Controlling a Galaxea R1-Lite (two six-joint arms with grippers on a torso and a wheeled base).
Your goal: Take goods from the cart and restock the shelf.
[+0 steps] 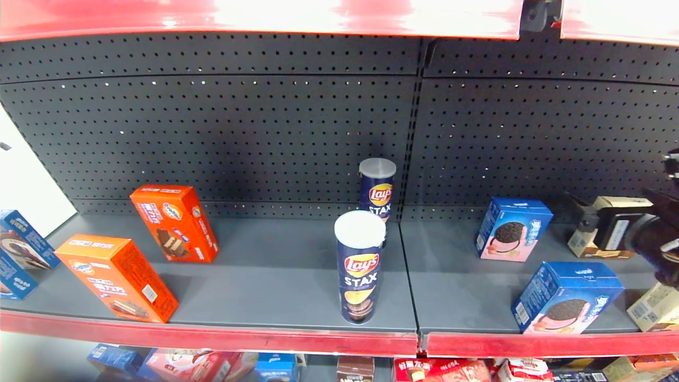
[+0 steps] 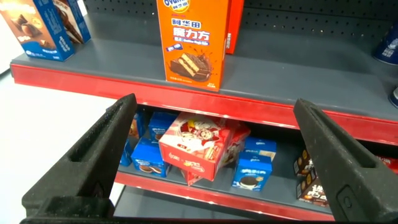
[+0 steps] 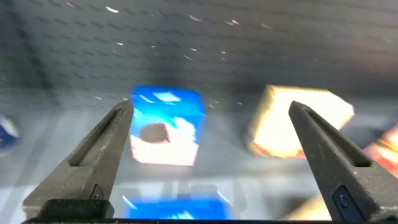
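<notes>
Stock note, from my side of the shelf [image 1: 265,276].

- Left gripper [image 2: 214,102]: jaws wide apart, nothing between them; it faces the red front edge of the shelf, below an orange box [image 2: 189,43].
- Right gripper [image 3: 211,106]: jaws spread, nothing held; it points at a blue cookie box [image 3: 166,127] and a tan box [image 3: 298,121] at the right end of the head view.
- Centre of the head view: front chip can [image 1: 359,268] upright near the shelf edge, rear chip can [image 1: 376,188] upright just behind it, against the back panel.
- Left: two orange boxes [image 1: 118,278], one behind the other.
- Right: two blue cookie boxes [image 1: 565,297], then tan boxes [image 1: 610,228].

Progress, as I judge it: some goods are on the shelf, but wide bare stretches remain between the groups. With both grippers empty, I reckon more trips to the cart are due.
</notes>
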